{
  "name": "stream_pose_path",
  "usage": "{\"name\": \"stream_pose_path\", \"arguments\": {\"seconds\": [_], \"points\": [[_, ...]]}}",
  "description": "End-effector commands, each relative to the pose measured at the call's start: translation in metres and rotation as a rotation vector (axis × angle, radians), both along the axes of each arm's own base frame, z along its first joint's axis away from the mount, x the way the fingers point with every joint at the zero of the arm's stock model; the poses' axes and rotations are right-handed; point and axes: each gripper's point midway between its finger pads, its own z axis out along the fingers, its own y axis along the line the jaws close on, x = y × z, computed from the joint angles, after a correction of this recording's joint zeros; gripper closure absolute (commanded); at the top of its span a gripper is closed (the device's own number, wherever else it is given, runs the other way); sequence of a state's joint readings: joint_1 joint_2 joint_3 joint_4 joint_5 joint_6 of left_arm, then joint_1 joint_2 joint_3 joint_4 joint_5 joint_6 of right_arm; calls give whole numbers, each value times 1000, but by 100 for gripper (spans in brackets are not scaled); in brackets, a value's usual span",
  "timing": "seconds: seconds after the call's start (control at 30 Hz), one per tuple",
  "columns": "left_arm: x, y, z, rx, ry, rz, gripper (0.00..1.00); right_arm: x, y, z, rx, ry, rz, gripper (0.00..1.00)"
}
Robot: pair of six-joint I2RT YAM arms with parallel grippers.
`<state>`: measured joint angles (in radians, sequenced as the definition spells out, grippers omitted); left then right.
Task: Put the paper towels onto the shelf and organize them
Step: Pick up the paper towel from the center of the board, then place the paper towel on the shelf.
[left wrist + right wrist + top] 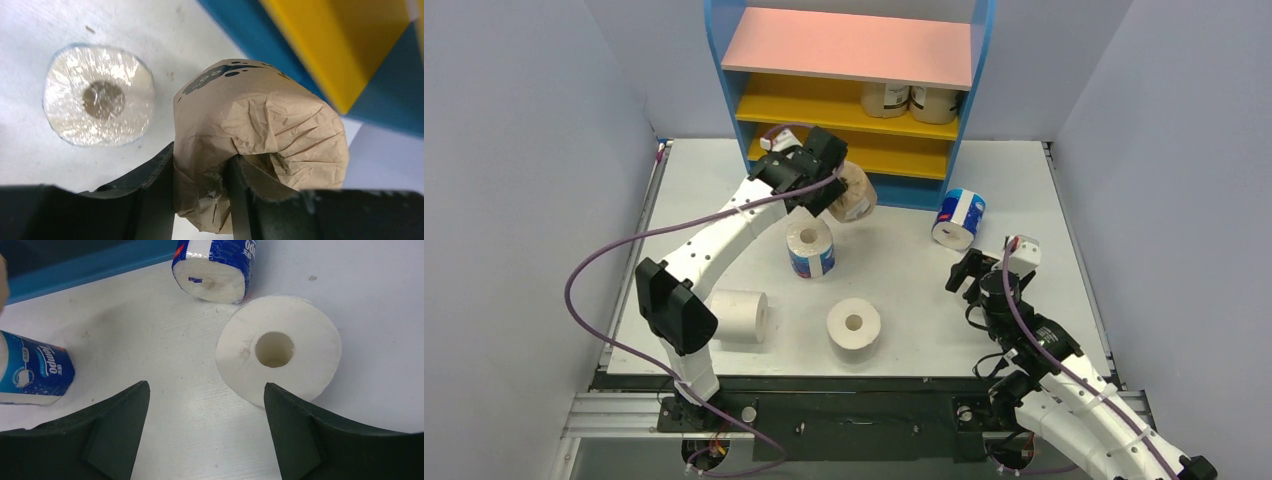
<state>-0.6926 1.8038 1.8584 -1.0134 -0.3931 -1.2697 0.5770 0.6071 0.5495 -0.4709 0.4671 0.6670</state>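
The shelf [734, 70] stands at the back, with two tan paper towels [886, 98] [934, 102] on its upper yellow board. My left gripper [829, 192] is shut on a third tan roll [856, 196] in front of the shelf's lower board. In the left wrist view, the gripper [202, 160] has one finger in the core of that roll [260, 115] and the other outside it. My right gripper [969, 272] [206, 390] stands open over bare table, beside a white roll [300, 340].
On the table [694, 180] a blue-and-white roll [810, 246] [98, 102] stands upright just below the left gripper. Another one [959, 218] [212, 265] lies near the shelf's right foot. Two white rolls [854, 326] [742, 315] sit near the front edge.
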Motion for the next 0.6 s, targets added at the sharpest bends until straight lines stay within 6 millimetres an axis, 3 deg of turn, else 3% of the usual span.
{"name": "stream_pose_path", "arguments": {"seconds": [0.0, 0.17, 0.43, 0.57], "points": [[21, 33, 76, -72, -156, 110, 66, 6, 5, 9, 21, -29, 4, 20], [31, 58, 104, -96, -189, 273, 66, 8, 10, 10, 36, -28, 16, 20], [59, 64, 137, -160, -265, 360, 66, 8, 12, 8, 46, -29, 25, 20], [71, 65, 132, -169, -259, 374, 66, 6, 11, 8, 48, -34, 22, 20]]}}
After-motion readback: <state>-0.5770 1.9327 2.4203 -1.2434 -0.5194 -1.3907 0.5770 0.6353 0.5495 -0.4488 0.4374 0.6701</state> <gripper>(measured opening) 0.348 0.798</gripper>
